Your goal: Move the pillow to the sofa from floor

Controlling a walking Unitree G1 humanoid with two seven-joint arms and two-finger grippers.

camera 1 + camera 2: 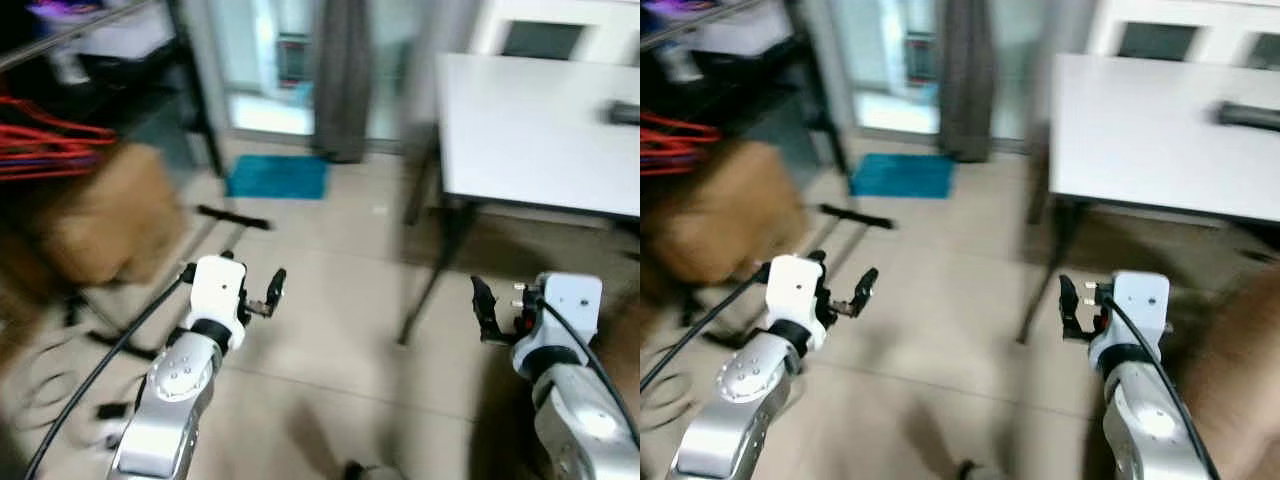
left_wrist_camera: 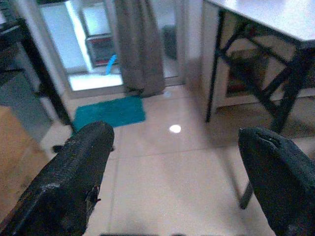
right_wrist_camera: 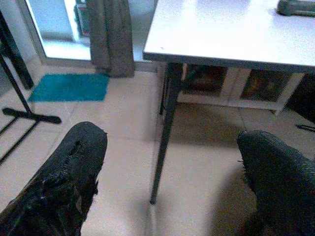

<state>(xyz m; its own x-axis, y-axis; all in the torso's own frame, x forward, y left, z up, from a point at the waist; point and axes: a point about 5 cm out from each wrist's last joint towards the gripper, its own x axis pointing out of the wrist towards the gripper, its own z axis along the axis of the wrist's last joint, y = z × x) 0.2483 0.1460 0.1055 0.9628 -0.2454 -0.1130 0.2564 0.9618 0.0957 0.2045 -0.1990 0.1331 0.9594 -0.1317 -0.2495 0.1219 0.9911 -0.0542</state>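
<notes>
Both hands are raised in front of the robot and empty. The left hand (image 1: 272, 292) has its two black fingers spread apart with only bare floor between them, as the left wrist view shows; the right hand (image 1: 1072, 308) is likewise spread wide, its rough, worn rubber pads (image 3: 69, 182) framing a table leg (image 3: 165, 132) and tile.

Outward from the hands lies a floor (image 1: 330, 300) of smooth, pale beige tiles, slightly glossy. A white tabletop (image 1: 530, 130), flat and matte on thin dark metal legs, stands ahead of the right hand, with a dark object near its far edge. Straight ahead are a grey curtain (image 1: 342, 80), hanging in soft folds, and a small teal mat (image 1: 277, 177) of fuzzy cloth before a glass door.

To the left, close beside the left arm, sits a blurred tan, flat-sided cardboard box (image 1: 100, 215) at floor level. I judge this not to be the pillow. It lies forward and left of the left hand, which is the nearer of the two; the right hand is well apart from it. Another brown blur (image 1: 1240, 370) edges the right side, possibly the sofa.
</notes>
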